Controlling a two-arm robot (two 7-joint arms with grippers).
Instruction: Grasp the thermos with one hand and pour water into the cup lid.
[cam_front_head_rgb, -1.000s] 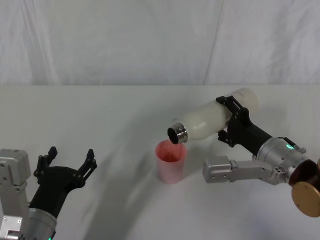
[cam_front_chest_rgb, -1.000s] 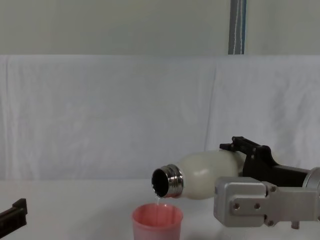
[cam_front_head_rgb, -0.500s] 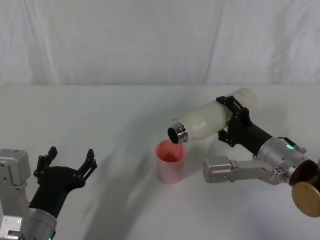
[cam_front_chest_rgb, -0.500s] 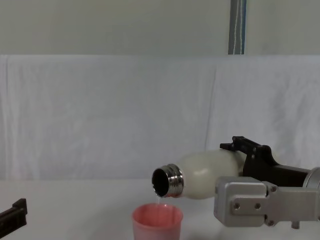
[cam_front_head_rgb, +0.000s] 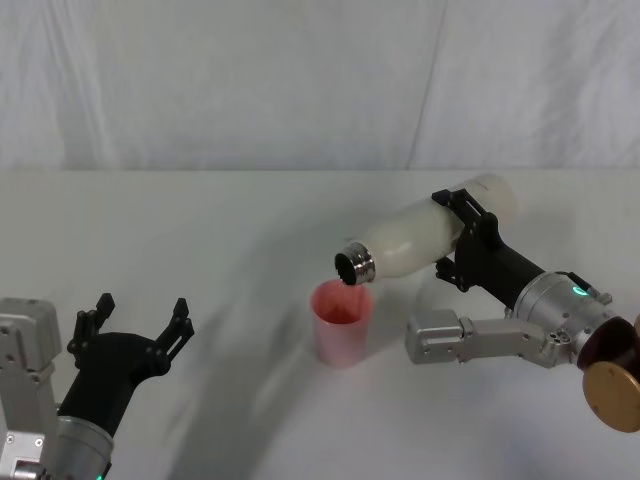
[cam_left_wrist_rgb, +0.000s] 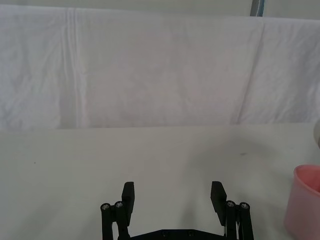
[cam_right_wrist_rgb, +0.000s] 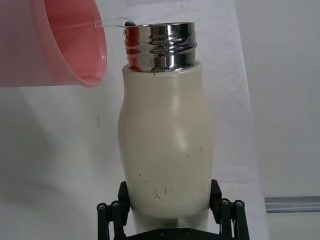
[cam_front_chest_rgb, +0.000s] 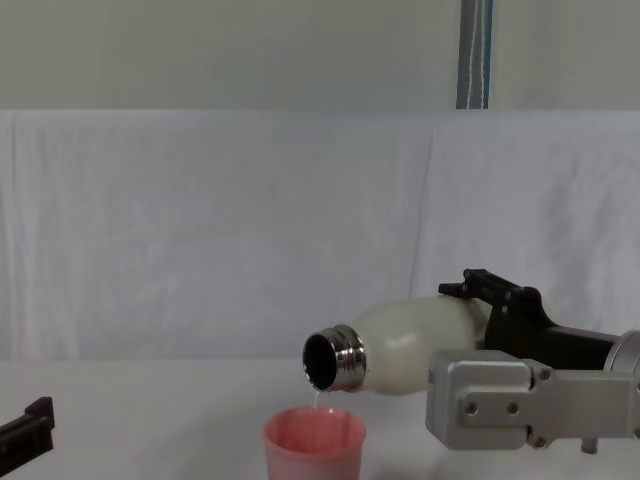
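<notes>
A robot arm tips a bottle over a small pink cup on a white table.

The table (cam_front_head_rgb: 200, 230) has a smooth white top and runs back to a white draped backdrop (cam_front_head_rgb: 300, 80); wide bare surface lies on the robot's left and in front of the cup. The right gripper (cam_front_head_rgb: 462, 237) pinches the lower body of the thermos (cam_front_head_rgb: 420, 240), one black finger on each side, holding it nearly level in the air on the robot's right, its steel neck pointing toward the middle and slightly down. The neck's open mouth sits just above the rim of the cup lid (cam_front_head_rgb: 341, 323), which stands upright near the table's centre. A thin clear stream of water (cam_right_wrist_rgb: 112, 21) runs from the mouth into the cup. The left gripper (cam_front_head_rgb: 137, 320) hovers low at the near left, fingers spread apart and holding nothing, well apart from the cup.
</notes>
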